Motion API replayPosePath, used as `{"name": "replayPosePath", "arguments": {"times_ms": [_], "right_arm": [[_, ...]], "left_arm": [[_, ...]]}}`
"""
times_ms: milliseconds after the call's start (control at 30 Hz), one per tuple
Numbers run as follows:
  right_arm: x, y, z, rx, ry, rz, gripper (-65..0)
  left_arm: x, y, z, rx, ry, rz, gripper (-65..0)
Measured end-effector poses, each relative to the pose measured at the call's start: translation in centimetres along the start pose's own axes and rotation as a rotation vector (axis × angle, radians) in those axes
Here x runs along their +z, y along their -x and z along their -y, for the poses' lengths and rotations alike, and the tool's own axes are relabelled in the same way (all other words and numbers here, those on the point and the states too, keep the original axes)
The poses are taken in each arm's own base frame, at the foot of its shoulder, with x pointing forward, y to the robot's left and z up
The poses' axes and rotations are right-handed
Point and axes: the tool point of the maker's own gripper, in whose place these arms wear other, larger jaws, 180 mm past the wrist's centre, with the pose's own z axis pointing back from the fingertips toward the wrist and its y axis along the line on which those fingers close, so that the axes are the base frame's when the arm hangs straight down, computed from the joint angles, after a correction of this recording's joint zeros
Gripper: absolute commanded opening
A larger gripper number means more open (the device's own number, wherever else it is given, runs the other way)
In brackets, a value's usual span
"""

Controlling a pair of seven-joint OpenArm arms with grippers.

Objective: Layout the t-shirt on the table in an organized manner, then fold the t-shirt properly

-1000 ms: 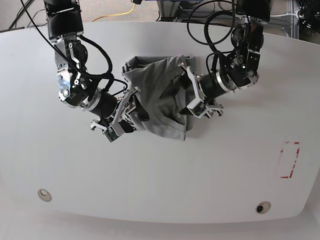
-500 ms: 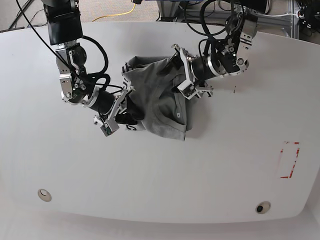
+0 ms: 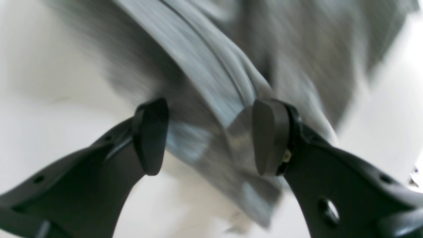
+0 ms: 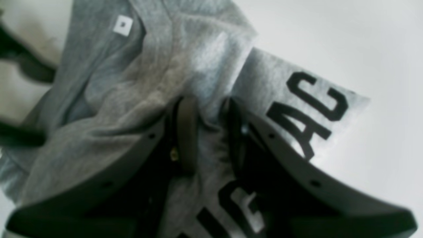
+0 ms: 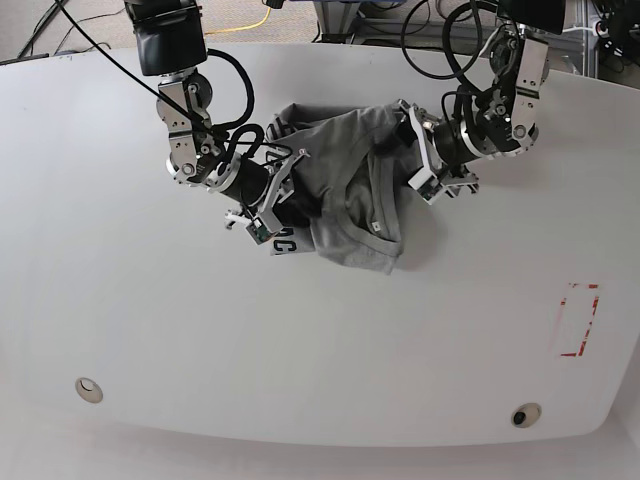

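The grey t-shirt point(image 5: 345, 190) lies bunched in a heap on the white table point(image 5: 300, 350), toward the far middle. Black lettering point(image 5: 285, 243) shows at its near-left corner. My right gripper point(image 5: 280, 195) is at the heap's left side. In the right wrist view this gripper point(image 4: 211, 132) is shut on a fold of the t-shirt point(image 4: 148, 76), beside the lettering point(image 4: 307, 109). My left gripper point(image 5: 408, 150) is at the heap's far-right edge. In the blurred left wrist view it point(image 3: 210, 137) stands open, a ridge of the t-shirt point(image 3: 211, 66) running between its fingers point(image 3: 269, 135).
A red tape rectangle point(image 5: 580, 320) marks the table at the right. Two round grommets point(image 5: 89, 389) point(image 5: 525, 414) sit near the front edge. Cables and frame parts crowd the space beyond the far edge.
My right gripper has closed on the cloth. Both arms have moved toward the far right, and the t-shirt heap has shifted that way with them.
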Motion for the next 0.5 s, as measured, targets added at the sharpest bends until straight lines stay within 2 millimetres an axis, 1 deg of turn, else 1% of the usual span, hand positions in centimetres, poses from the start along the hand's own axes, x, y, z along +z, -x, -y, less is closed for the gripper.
{"name": "replayPosePath", "arguments": {"times_ms": [67,167,233,267,300,367,400,467,500], "right_arm": [[0.2,0.0,-0.3,0.013,-0.005,-0.017,-49.6],[0.8,-0.5,-0.4,0.055,-0.002,-0.054,-49.6],[1.2,-1.2,-0.4,0.087,0.005,-0.063,-48.4],[1.6,-2.0,-0.2,0.112,0.019,-0.065,-46.9],[2.0,-2.9,-0.1,0.122,0.029,-0.047,-45.0],[3.0,-4.1,0.6,0.153,0.064,-0.057,-39.0],[3.5,-4.9,0.9,0.165,0.081,-0.047,-34.9],[4.5,-6.3,1.5,0.195,0.118,-0.041,-29.8],[5.0,-6.7,1.7,0.205,0.137,-0.047,-26.3]], "left_arm": [[0.4,0.0,-0.9,0.009,-0.024,0.005,-27.8],[0.8,0.0,-1.7,0.019,-0.049,0.009,-27.8],[0.9,-0.2,-1.9,0.015,-0.053,0.012,-27.8],[1.0,-0.3,-1.9,0.012,-0.054,0.014,-27.8],[1.0,-0.6,-1.9,0.008,-0.054,0.020,-27.8],[1.1,-1.2,-1.7,-0.003,-0.054,0.033,-27.8],[1.1,-1.5,-1.7,-0.008,-0.053,0.040,-27.8],[1.2,-2.0,-1.6,-0.012,-0.052,0.058,-27.8],[1.2,-2.0,-1.6,-0.013,-0.053,0.061,-27.8]]}}
